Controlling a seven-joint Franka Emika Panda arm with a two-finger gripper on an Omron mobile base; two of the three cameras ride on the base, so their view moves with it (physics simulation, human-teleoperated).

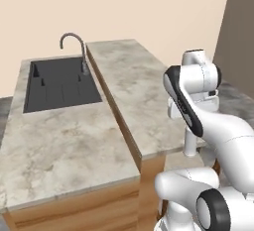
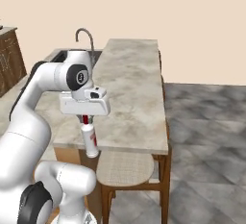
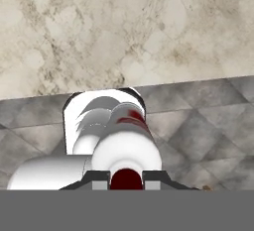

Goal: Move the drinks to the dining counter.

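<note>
My gripper [image 2: 86, 118] is shut on the red cap of the small white bottle [image 2: 89, 140], which hangs upright below the hand. In the hand view the bottle [image 3: 126, 145] runs away from my gripper [image 3: 126, 179], its base over the grey floor just short of the counter's edge. The dining counter [image 2: 132, 79] is a long raised marble-patterned slab stretching away ahead; the bottle hangs at its near end, about level with the slab's edge. From the left base view the bottle [image 1: 190, 144] shows as a white cylinder under the hand, at the near right corner of the dining counter [image 1: 131, 84].
A lower marble worktop [image 1: 59, 145] lies left of the slab, with a dark sink [image 1: 59, 84] and a curved faucet [image 1: 73, 40]. A wicker-seat stool [image 2: 126, 168] stands under the slab's near end, close below the bottle. Grey tiled floor [image 2: 206, 136] opens to the right.
</note>
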